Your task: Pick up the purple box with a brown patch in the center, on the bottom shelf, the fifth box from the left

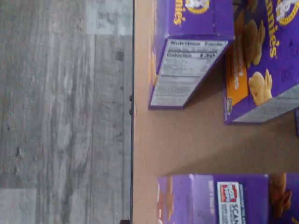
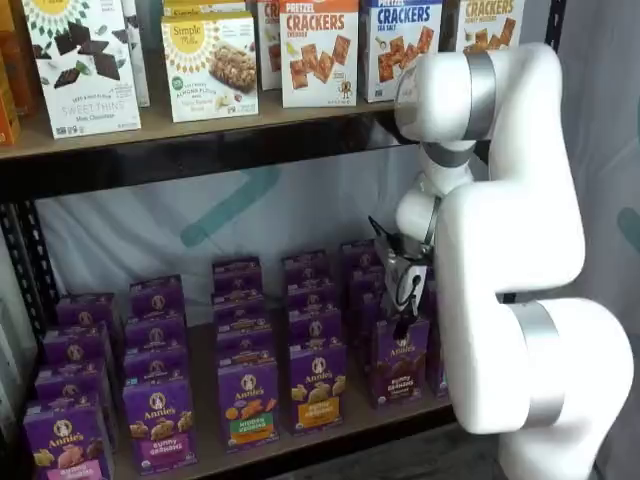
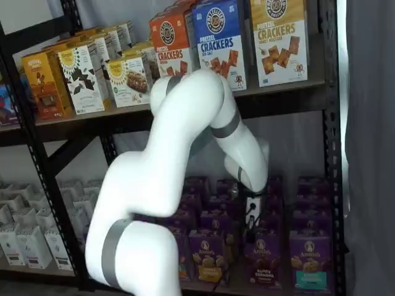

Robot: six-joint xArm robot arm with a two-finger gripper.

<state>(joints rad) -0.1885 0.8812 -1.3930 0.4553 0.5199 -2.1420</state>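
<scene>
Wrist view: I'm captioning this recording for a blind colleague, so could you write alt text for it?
Seen from above, three purple Annie's cartons stand on a brown shelf board, which ends at a dark edge over grey wood-look flooring. One carton shows its nutrition facts panel, another an orange band and bunny crackers, the third a scan label. No gripper fingers show.

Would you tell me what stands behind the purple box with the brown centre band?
Behind the purple box more purple cartons run back along the bottom shelf. The arm covers those directly behind it.
</scene>
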